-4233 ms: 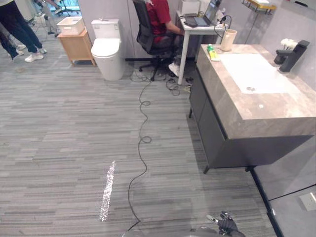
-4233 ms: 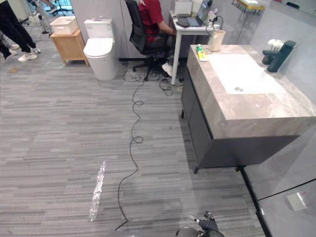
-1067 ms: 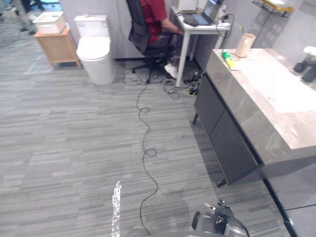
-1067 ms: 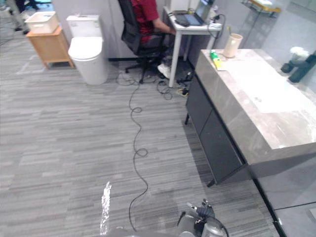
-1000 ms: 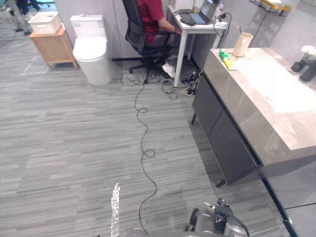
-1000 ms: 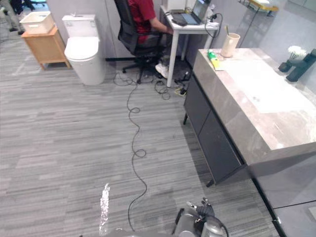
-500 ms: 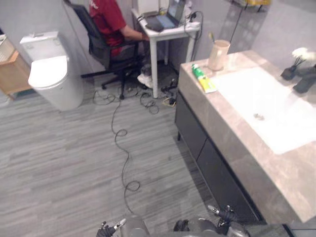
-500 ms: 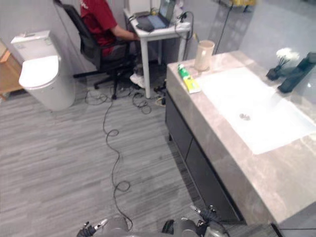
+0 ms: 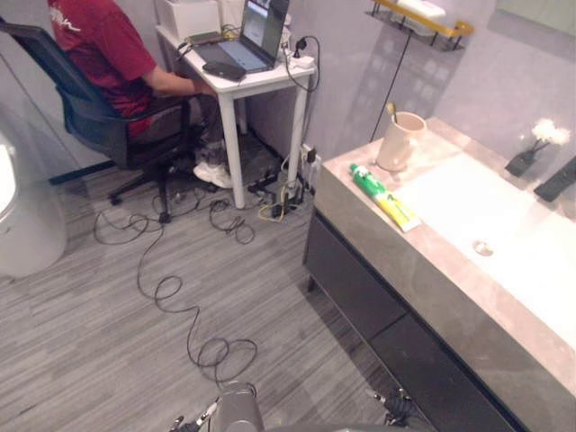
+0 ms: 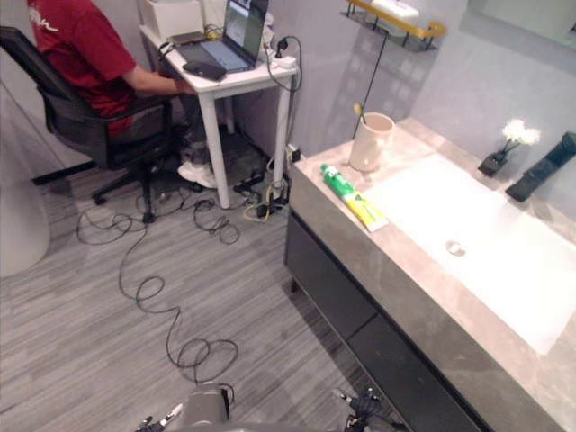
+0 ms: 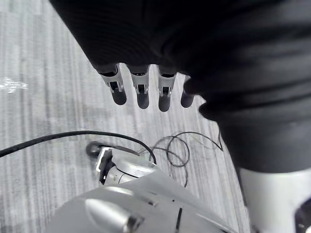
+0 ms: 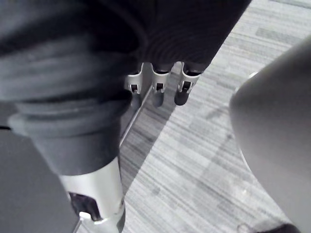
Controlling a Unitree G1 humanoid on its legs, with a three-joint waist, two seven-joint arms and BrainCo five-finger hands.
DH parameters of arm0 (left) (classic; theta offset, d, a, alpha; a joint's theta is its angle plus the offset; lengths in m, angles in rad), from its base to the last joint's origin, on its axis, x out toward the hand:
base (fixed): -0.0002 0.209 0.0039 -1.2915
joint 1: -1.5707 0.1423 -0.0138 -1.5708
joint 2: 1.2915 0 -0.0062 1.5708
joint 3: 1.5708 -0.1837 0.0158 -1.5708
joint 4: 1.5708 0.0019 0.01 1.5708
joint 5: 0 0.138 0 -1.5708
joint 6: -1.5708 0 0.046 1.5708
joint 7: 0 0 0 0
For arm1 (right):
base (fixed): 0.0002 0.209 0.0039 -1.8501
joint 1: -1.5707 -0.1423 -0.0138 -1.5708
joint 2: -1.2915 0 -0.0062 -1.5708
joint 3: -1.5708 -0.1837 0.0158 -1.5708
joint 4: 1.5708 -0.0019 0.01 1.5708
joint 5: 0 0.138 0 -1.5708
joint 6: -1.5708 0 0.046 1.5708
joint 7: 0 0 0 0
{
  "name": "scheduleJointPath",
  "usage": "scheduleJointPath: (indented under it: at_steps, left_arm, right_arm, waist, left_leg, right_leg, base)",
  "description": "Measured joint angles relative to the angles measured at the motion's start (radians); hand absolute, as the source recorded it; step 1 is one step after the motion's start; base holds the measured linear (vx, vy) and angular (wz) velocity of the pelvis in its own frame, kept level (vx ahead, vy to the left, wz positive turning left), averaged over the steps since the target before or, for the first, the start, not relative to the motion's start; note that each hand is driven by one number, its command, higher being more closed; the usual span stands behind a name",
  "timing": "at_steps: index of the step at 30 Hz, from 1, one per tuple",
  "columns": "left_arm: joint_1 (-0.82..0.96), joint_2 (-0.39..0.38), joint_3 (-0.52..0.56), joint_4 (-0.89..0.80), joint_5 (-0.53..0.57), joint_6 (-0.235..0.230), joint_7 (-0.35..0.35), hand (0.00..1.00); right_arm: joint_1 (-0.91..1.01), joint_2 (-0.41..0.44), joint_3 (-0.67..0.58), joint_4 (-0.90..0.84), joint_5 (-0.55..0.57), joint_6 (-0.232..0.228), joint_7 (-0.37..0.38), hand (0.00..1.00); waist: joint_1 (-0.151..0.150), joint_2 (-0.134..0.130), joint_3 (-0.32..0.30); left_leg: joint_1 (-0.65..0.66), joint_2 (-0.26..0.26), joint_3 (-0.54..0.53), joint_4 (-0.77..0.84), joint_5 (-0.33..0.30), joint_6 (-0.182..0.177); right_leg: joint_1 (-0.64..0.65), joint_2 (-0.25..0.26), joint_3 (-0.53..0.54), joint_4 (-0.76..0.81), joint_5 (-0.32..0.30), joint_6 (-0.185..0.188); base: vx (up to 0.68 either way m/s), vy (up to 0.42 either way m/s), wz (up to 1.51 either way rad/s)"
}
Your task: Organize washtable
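Grey plank floor [image 9: 81, 333] meets pale grey walls [image 9: 342, 90]. A white table [image 9: 261, 81] stands against the wall with a black office chair [image 9: 99, 126] beside it, and a gold-railed shelf [image 9: 418, 18] hangs higher up.

Tube [image 9: 382, 194] green-yellow, cup [image 9: 399, 142] beige at 1 o'clock; countertop [image 9: 421, 263] beige marble w/ white basin [image 9: 526, 265]; floor [image 9: 81, 342] grey-striped.

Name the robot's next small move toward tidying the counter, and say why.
Probably step closer to the counter: the left robot hand and right robot hand hang open near the floor, while the tube lies beside the cup.
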Motion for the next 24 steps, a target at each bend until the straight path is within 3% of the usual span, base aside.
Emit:
scheduleJointPath:
  at_steps: [1,2,3,4,6,9,12,13,14,15,16,18,19,20,22,24]
  left_arm:
    - [-0.004,0.007,-0.014,0.01,0.001,0.001,0.0,0.0]
    - [-0.01,0.017,-0.036,0.023,0.001,0.005,0.0,0.0]
    - [-0.011,0.022,-0.046,0.027,0.001,0.009,0.001,0.0]
    - [-0.013,0.024,-0.046,0.028,0.001,0.011,0.001,0.0]
    - [-0.019,0.026,-0.059,0.027,0.001,0.016,0.006,0.0]
    - [-0.046,0.026,-0.093,0.027,0.0,0.015,0.018,0.0]
    - [-0.093,0.003,-0.131,0.028,0.001,0.015,0.019,0.0]
    - [-0.099,-0.002,-0.134,0.028,0.001,0.015,0.019,0.0]
    - [-0.105,-0.019,-0.133,0.031,0.001,0.016,0.018,0.0]
    - [-0.108,-0.032,-0.136,0.032,0.001,0.015,0.017,0.0]
    - [-0.123,-0.052,-0.146,0.03,0.004,0.015,0.015,0.0]
    - [-0.132,-0.059,-0.153,0.027,0.007,0.015,0.012,0.0]
    - [-0.133,-0.057,-0.12,0.02,0.009,0.015,0.006,0.0]
    - [-0.125,-0.057,-0.097,0.016,0.011,0.015,0.003,0.0]
    - [-0.098,-0.061,-0.066,-0.018,0.004,0.013,-0.003,0.0]
    - [-0.093,-0.052,-0.054,-0.029,0.009,0.011,0.0,0.0]
  right_arm:
    - [-0.001,-0.001,-0.008,0.0,-0.001,0.0,0.001,0.0]
    - [-0.001,-0.006,-0.023,0.001,-0.002,0.0,0.003,0.0]
    - [-0.009,-0.013,-0.023,0.003,-0.003,0.0,0.005,0.0]
    - [-0.015,-0.018,-0.023,0.003,-0.003,0.0,0.006,0.0]
    - [-0.015,-0.038,-0.013,0.007,-0.01,0.0,0.006,0.0]
    - [-0.027,-0.039,-0.008,-0.008,-0.011,-0.001,0.005,0.0]
    - [-0.031,-0.041,0.019,-0.014,-0.017,0.001,-0.001,0.0]
    - [-0.03,-0.041,0.02,-0.016,-0.018,0.002,-0.002,0.0]
    - [-0.03,-0.051,0.019,-0.024,-0.017,0.003,-0.002,0.0]
    - [-0.03,-0.056,0.02,-0.03,-0.019,0.004,-0.002,0.0]
    - [-0.027,-0.06,0.014,-0.049,-0.018,0.004,-0.003,0.0]
    - [-0.026,-0.072,0.006,-0.055,-0.018,0.007,-0.002,0.0]
    - [-0.025,-0.07,-0.003,-0.056,-0.013,0.007,-0.003,0.0]
    - [-0.024,-0.068,-0.003,-0.056,-0.007,0.008,-0.005,0.0]
    - [-0.021,-0.067,-0.026,-0.042,0.031,0.049,-0.035,0.0]
    - [-0.032,-0.069,-0.027,-0.034,0.067,0.08,-0.054,0.0]
  waist:
    - [-0.002,0.0,0.0]
    - [-0.01,0.005,0.003]
    - [-0.024,0.01,0.005]
    - [-0.029,0.011,0.006]
    - [-0.032,0.029,0.005]
    - [-0.047,0.038,0.007]
    - [-0.053,0.037,0.01]
    - [-0.053,0.035,0.013]
    - [-0.055,0.048,0.021]
    - [-0.055,0.055,0.021]
    - [-0.057,0.084,0.021]
    - [-0.057,0.103,0.017]
    - [-0.066,0.113,0.027]
    - [-0.069,0.12,0.033]
    - [-0.049,0.121,0.04]
    - [-0.05,0.118,0.041]
  left_leg:
    - [0.022,-0.007,0.019,0.001,-0.016,0.013]
    - [0.072,-0.015,0.064,-0.012,-0.038,0.037]
    - [0.13,-0.018,0.113,-0.044,-0.048,0.053]
    - [0.162,-0.02,0.138,-0.069,-0.049,0.055]
    - [0.284,-0.02,0.232,-0.169,-0.047,0.056]
    - [0.358,-0.027,0.305,-0.237,-0.049,0.055]
    - [0.431,-0.045,0.369,-0.305,-0.051,0.034]
    - [0.441,-0.052,0.377,-0.314,-0.058,0.02]
    - [0.471,-0.052,0.371,-0.331,-0.074,0.005]
    - [0.481,-0.05,0.37,-0.347,-0.074,0.005]
    - [0.496,-0.048,0.365,-0.373,-0.074,0.005]
    - [0.468,-0.022,0.301,-0.262,-0.06,-0.017]
    - [0.349,0.051,0.187,0.038,0.001,-0.039]
    - [0.277,0.088,0.123,0.207,0.094,-0.048]
    - [0.179,0.152,0.082,0.468,0.191,-0.08]
    - [0.1,0.151,0.088,0.54,0.174,-0.055]
  right_leg:
    - [-0.041,-0.013,0.015,0.077,0.035,-0.042]
    - [-0.117,-0.04,0.029,0.219,0.139,-0.098]
    - [-0.185,-0.053,0.027,0.336,0.17,-0.097]
    - [-0.221,-0.055,0.012,0.392,0.165,-0.099]
    - [-0.318,-0.044,-0.134,0.495,0.115,-0.106]
    - [-0.371,-0.007,-0.291,0.383,0.054,-0.083]
    - [-0.347,0.012,-0.531,0.045,0.067,-0.086]
    - [-0.337,0.018,-0.552,-0.015,0.085,-0.09]
    - [-0.317,0.035,-0.552,-0.021,0.108,-0.169]
    - [-0.314,0.041,-0.554,-0.015,0.092,-0.164]
    - [-0.319,0.046,-0.549,0.011,0.05,-0.16]
    - [-0.309,0.065,-0.555,0.026,0.004,-0.156]
    - [-0.264,0.088,-0.571,0.025,-0.027,-0.154]
    - [-0.229,0.107,-0.569,0.025,-0.047,-0.152]
    - [-0.175,0.144,-0.528,0.021,-0.078,-0.169]
    - [-0.14,0.149,-0.487,-0.013,-0.08,-0.163]
  base:
    - [0.32,0.458,-0.54]
    - [0.3,0.41,-0.62]
    - [0.32,0.428,-0.7]
    - [0.29,0.35,-0.91]
    - [0.19,0.224,-1.04]
    - [0.17,0.071,-0.78]
    - [0.22,-0.011,-0.49]
    - [0.33,-0.053,-0.36]
    - [0.35,-0.053,-0.22]
    - [0.3,-0.044,-0.11]
    - [0.32,-0.046,-0.01]
    - [0.39,-0.117,0.01]
    - [0.37,-0.167,-0.05]
    - [0.36,-0.159,-0.15]
    - [0.35,0.012,-0.72]
    - [0.28,0.09,-0.76]
